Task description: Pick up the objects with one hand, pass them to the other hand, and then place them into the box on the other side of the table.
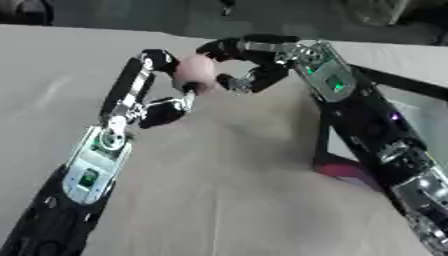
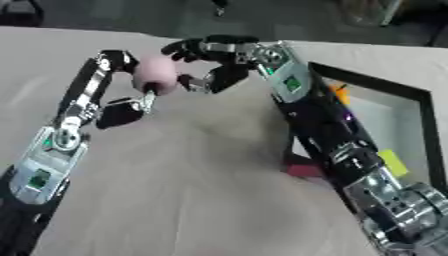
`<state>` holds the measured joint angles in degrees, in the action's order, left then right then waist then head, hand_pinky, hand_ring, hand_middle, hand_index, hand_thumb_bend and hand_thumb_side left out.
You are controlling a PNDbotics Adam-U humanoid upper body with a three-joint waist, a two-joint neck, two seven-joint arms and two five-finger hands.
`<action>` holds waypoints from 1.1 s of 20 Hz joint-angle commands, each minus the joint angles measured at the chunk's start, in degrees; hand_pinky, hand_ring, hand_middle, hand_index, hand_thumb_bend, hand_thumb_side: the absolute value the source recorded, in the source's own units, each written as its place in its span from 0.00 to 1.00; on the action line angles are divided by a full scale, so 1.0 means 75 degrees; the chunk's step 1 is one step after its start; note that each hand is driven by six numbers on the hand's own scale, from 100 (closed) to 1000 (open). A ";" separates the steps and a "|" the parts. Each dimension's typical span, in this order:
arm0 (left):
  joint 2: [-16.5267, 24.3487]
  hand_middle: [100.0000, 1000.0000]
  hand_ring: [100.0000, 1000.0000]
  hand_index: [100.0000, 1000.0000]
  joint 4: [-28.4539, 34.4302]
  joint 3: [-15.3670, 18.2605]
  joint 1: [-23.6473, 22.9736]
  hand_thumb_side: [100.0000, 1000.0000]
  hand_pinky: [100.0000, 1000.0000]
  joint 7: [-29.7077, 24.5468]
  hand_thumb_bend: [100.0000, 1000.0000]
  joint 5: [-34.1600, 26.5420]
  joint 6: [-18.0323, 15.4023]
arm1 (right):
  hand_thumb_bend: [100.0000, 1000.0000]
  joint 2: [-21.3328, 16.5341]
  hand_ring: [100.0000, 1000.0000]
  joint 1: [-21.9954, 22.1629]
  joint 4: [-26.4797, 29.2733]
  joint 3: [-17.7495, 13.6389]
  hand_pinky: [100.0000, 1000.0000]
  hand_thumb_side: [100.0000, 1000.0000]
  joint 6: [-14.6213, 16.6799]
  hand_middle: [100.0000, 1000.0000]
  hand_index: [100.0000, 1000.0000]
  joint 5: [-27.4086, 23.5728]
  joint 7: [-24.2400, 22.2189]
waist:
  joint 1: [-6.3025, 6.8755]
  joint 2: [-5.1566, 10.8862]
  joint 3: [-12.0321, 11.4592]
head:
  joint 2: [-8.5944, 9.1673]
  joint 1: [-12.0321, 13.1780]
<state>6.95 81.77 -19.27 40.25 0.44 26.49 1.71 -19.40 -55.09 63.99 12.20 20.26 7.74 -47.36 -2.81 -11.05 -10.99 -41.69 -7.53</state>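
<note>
Right now a pale pink ball (image 2: 156,71) sits above the table (image 1: 219,190), held by the left hand alone. The left hand (image 1: 140,102) reaches up from the lower left, its fingers (image 1: 150,59) curled over the ball's left side and its thumb touching the ball's underside. The right hand (image 2: 229,59) comes in just right of the ball, fingers (image 2: 188,47) arched toward its top and right side; whether they actually touch it is hard to make out, since the ball's far side is hidden. To the right of the ball lies the box (image 2: 418,97), black-rimmed, largely covered by the right arm and cut off at the picture's edge. Something yellow (image 2: 393,163) and something orange (image 2: 339,95) show inside it, indistinct. A dark red shape (image 2: 303,169) peeks from under the right forearm.
</note>
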 commanded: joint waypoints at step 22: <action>-0.0104 0.43 0.53 0.45 0.0133 -0.0066 0.0151 0.00 0.76 0.0004 0.00 0.0070 -0.0036 | 0.00 -0.0202 1.00 -0.0041 0.0381 0.0056 1.00 0.60 0.0398 1.00 1.00 -0.0019 -0.0614 | -0.0060 0.0218 -0.0029 | 0.0098 -0.0040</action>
<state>6.41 81.67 -19.66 40.25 0.51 27.02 1.70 -20.38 -53.97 66.35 13.44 19.43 7.26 -48.20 -2.81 -11.05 -11.15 -41.63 -7.72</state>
